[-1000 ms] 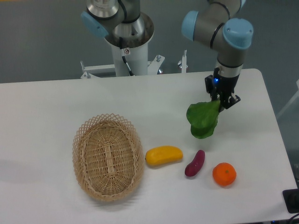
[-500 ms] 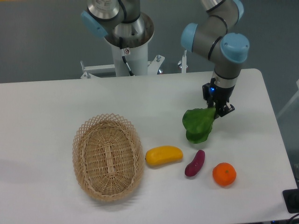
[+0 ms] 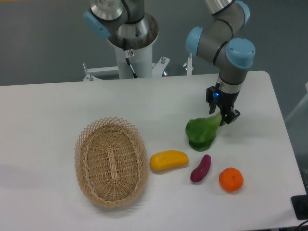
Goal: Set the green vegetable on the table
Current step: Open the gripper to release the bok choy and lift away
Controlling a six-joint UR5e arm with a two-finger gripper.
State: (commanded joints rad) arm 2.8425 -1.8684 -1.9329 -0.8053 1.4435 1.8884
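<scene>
The green vegetable (image 3: 200,133) is a floppy dark-green leaf with its stem end up at my gripper (image 3: 221,115). The gripper is shut on the stem end. The leaf's lower edge hangs down to the white table (image 3: 48,110) right of centre and looks to touch it, just above the purple piece. The arm comes down from the upper right.
An oval wicker basket (image 3: 111,161) stands at the left front. A yellow oblong piece (image 3: 168,160), a small purple piece (image 3: 200,168) and an orange (image 3: 231,179) lie in a row in front of the leaf. The robot base (image 3: 130,43) is behind the table.
The gripper has moved down and slightly left with the green vegetable, and the leaf has sunk from hanging free to reaching the tabletop.
</scene>
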